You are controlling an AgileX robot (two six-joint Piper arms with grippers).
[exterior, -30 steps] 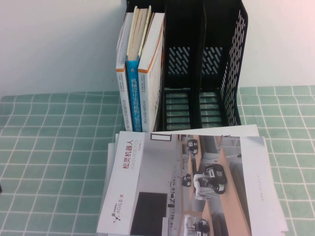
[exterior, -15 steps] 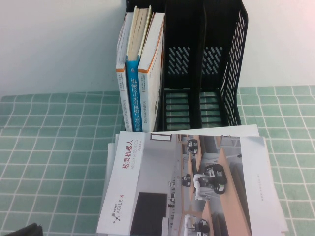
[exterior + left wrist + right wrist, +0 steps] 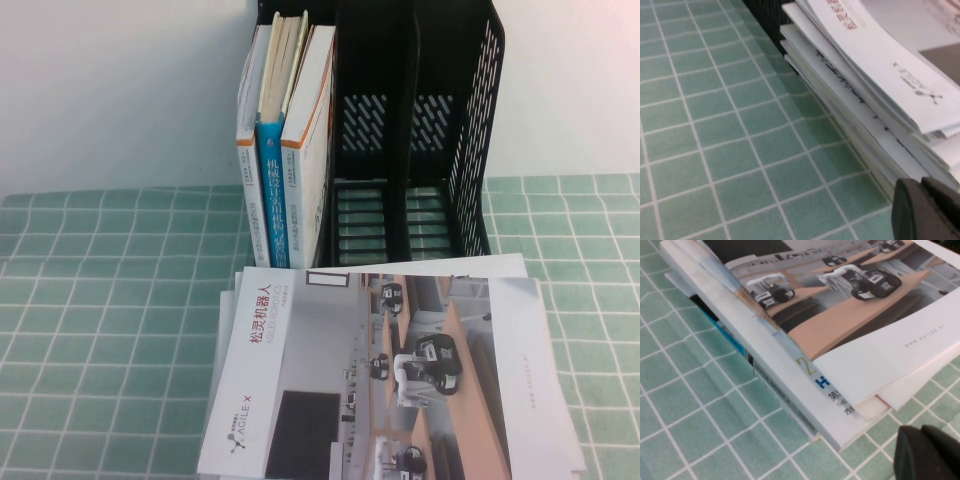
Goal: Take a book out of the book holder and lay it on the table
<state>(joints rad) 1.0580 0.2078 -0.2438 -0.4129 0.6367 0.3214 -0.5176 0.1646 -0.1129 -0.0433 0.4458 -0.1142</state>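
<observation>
The black book holder (image 3: 410, 150) stands at the back of the table, with three upright books (image 3: 285, 150) in its left compartment; the other compartments are empty. A stack of books (image 3: 380, 370) lies flat in front of it, topped by a white cover with a robot photo. Neither gripper shows in the high view. My left gripper (image 3: 921, 200) is shut and empty, low over the tablecloth beside the stack's left edge (image 3: 875, 85). My right gripper (image 3: 921, 445) is shut and empty, beside the stack's near right corner (image 3: 840, 315).
A green checked tablecloth (image 3: 110, 300) covers the table on both sides of the stack. A white wall (image 3: 120, 90) rises behind the holder. The holder's dark base (image 3: 765, 15) shows beyond the stack in the left wrist view.
A dark tip of my left gripper showed at the bottom left corner of the high view half a second ago; it is out of that view now. The books have not moved.
</observation>
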